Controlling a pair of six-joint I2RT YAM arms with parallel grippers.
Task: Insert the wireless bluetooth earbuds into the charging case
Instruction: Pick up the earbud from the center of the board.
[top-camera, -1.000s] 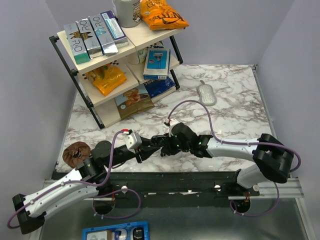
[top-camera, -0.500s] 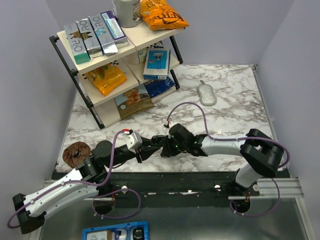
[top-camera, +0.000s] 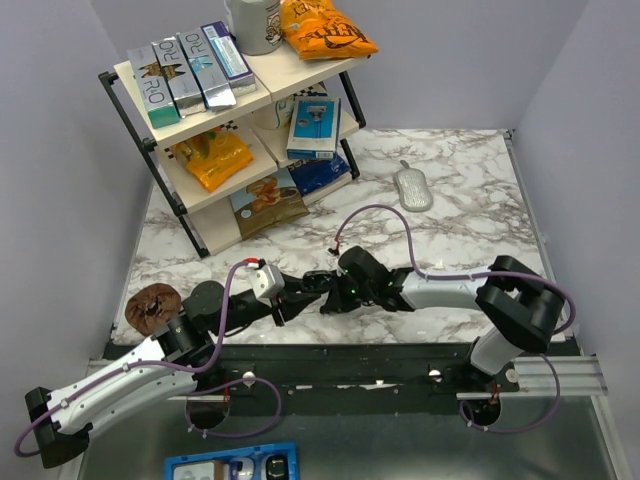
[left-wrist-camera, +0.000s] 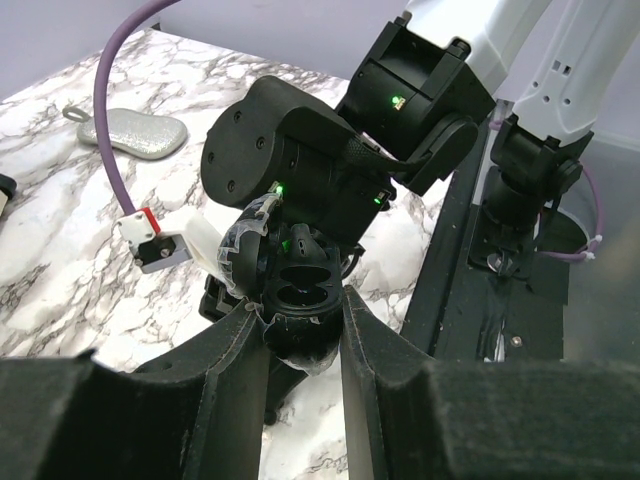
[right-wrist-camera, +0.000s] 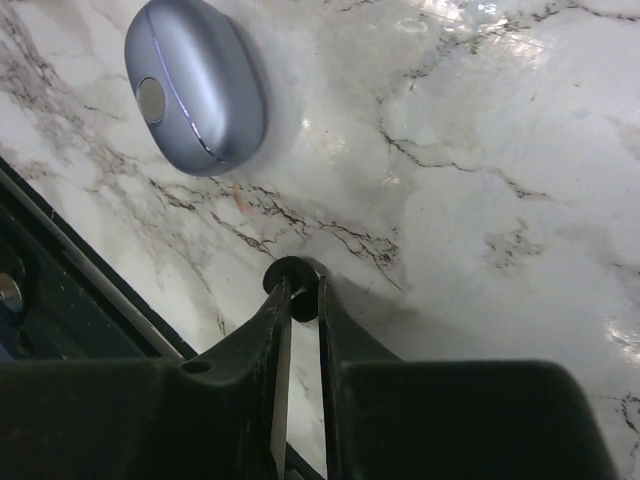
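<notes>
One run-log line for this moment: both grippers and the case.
left gripper: shut on black oval object | right gripper: pinching black earbud | charging case: open, held in left gripper

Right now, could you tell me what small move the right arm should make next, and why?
Probably lift the right gripper: it pinches a black earbud low at the marble table, and the left gripper holds an open black case ready.

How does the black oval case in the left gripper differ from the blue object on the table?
Colour: the charging case is glossy black, the object on the table periwinkle blue. State: the case is open, showing two round wells; the blue object shows none. Pose: the case is clamped in the left gripper, the blue object lies on the table. Both are rounded ovals.
</notes>
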